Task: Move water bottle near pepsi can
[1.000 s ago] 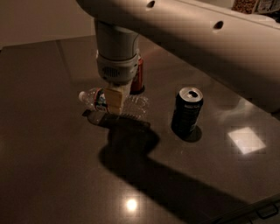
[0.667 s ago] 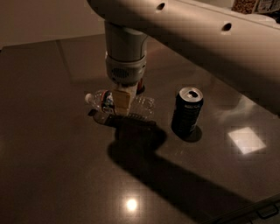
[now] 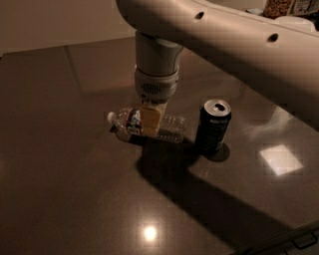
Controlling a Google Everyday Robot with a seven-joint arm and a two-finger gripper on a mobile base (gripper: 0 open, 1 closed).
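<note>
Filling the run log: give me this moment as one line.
gripper: starting to open around water bottle mid-body | water bottle: horizontal | pepsi can: upright, beside bottle's base, apart

The robot's arm [image 3: 234, 45] is a thick, smooth shell in off-white, warm cream under the dim light. Two small dark round holes [image 3: 199, 15] are set into its upper face. The wrist [image 3: 157, 60] is a plain pale-grey cylinder, a little darker than the arm. It ends in a stepped collar [image 3: 155, 87] with narrow ridges and a patch of fine dark perforations on its front. Below hangs the gripper [image 3: 149, 130], low over the worktop [image 3: 60, 189] and starting to open around the middle of the bottle [image 3: 172, 127]. Of the fingers [image 3: 151, 119], one shows: a flat, pale-yellow, roughly rectangular pad. No cables or lettering can be made out.
</note>
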